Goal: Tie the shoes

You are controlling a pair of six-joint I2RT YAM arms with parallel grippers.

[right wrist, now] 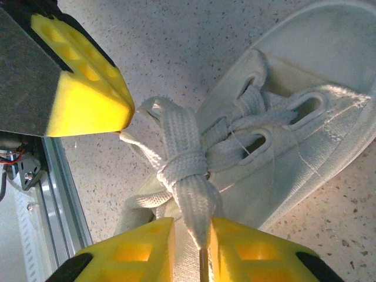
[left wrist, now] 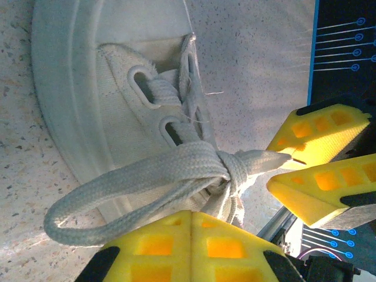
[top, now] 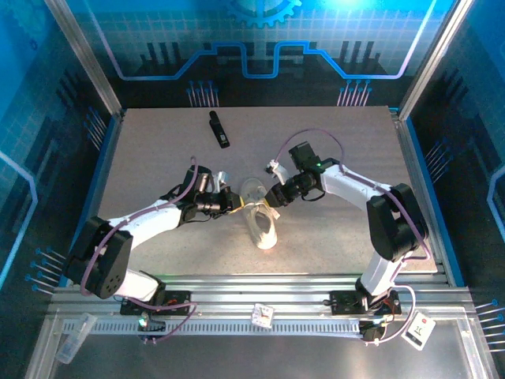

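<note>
The white shoe [top: 262, 227] lies mid-table, toe toward the back edge, its laces tied in a knot [left wrist: 230, 167]. A flat loop [left wrist: 117, 197] runs from the knot toward my left gripper [left wrist: 191, 218], whose yellow pads are pressed together. A thin lace end [right wrist: 130, 141] runs into that gripper's tip [right wrist: 120, 126]. From the other side, my right gripper [right wrist: 192, 226] has its pads slightly apart. A lace's tip [right wrist: 197, 211] lies in that gap. Over the shoe's opening, the left gripper [top: 230, 202] and right gripper [top: 275, 197] face each other.
A small black bar [top: 218, 129] lies at the back of the speckled table [top: 339, 237]. Metal frame rails [top: 237, 304] run along the near edge, and blue walls enclose the sides.
</note>
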